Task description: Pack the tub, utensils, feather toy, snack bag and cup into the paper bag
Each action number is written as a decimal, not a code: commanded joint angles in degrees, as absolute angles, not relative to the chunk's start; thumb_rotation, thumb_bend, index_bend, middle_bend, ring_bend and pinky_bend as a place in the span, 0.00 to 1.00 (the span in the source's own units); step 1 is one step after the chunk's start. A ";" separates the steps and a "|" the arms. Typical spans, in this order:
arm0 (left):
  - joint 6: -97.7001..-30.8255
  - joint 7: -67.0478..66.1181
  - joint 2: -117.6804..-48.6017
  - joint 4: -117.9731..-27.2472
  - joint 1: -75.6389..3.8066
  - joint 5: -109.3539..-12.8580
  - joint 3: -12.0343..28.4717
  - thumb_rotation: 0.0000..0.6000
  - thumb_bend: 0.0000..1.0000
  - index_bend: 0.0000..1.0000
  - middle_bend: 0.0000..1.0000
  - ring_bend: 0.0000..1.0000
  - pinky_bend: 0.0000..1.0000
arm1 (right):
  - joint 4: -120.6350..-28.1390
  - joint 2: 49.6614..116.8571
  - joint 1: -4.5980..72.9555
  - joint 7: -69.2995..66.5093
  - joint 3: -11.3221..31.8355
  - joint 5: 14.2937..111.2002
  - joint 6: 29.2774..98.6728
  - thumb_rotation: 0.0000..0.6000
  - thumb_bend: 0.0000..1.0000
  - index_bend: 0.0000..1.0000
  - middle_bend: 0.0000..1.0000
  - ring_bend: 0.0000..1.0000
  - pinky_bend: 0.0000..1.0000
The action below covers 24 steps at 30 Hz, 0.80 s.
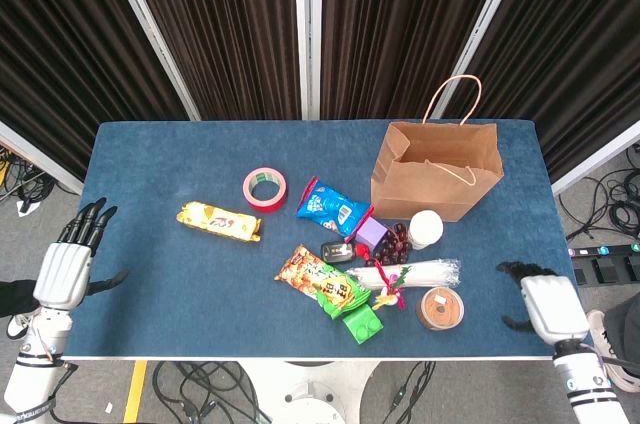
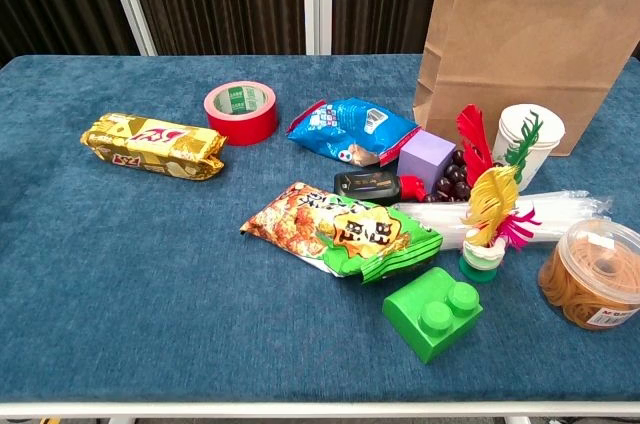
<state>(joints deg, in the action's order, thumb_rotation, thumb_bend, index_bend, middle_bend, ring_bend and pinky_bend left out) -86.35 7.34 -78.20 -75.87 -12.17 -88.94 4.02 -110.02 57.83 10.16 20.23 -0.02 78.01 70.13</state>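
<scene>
The brown paper bag (image 1: 437,172) (image 2: 535,44) stands upright and open at the back right. In front of it stands the white cup (image 1: 425,229) (image 2: 528,139). A clear packet of utensils (image 1: 420,272) (image 2: 545,212) lies beside the feather toy (image 1: 393,284) (image 2: 490,209). The tub (image 1: 440,308) (image 2: 595,274) of rubber bands sits near the front edge. An orange-green snack bag (image 1: 322,281) (image 2: 340,229) and a blue snack bag (image 1: 333,208) (image 2: 352,129) lie mid-table. My left hand (image 1: 68,264) hovers open off the table's left edge. My right hand (image 1: 545,302) is open at the right front corner, a little right of the tub.
A red tape roll (image 1: 265,189) (image 2: 241,112) and a gold snack pack (image 1: 219,222) (image 2: 152,145) lie at left centre. A green block (image 1: 362,323) (image 2: 433,312), a purple block (image 1: 372,234) (image 2: 427,156), dark grapes (image 1: 392,244) and a small black item (image 1: 338,252) crowd the middle.
</scene>
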 commanded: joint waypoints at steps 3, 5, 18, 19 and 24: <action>-86.09 7.27 -78.36 -75.61 -12.16 -88.95 3.79 1.00 0.08 0.11 0.09 0.03 0.20 | -111.15 59.72 12.59 26.53 -2.16 74.65 64.44 1.00 0.00 0.29 0.30 0.27 0.41; -86.13 7.29 -78.30 -75.51 -12.12 -88.90 3.81 1.00 0.09 0.11 0.09 0.04 0.20 | -110.86 61.04 13.30 27.99 -2.21 73.76 63.45 1.00 0.00 0.29 0.30 0.27 0.41; -86.42 8.32 -78.19 -74.61 -11.89 -88.78 3.83 1.00 0.08 0.11 0.09 0.04 0.20 | -109.12 67.49 15.68 33.71 -1.35 72.22 64.03 1.00 0.00 0.23 0.25 0.27 0.42; -86.42 8.37 -78.16 -74.60 -11.91 -88.75 3.88 1.00 0.09 0.11 0.09 0.04 0.20 | -109.01 67.79 15.89 33.87 -1.28 72.03 63.91 1.00 0.00 0.22 0.24 0.26 0.42; -86.15 8.76 -77.96 -74.49 -12.03 -88.58 4.00 1.00 0.09 0.11 0.09 0.04 0.20 | -108.48 69.19 17.15 34.32 -1.23 70.97 62.65 1.00 0.00 0.18 0.19 0.26 0.42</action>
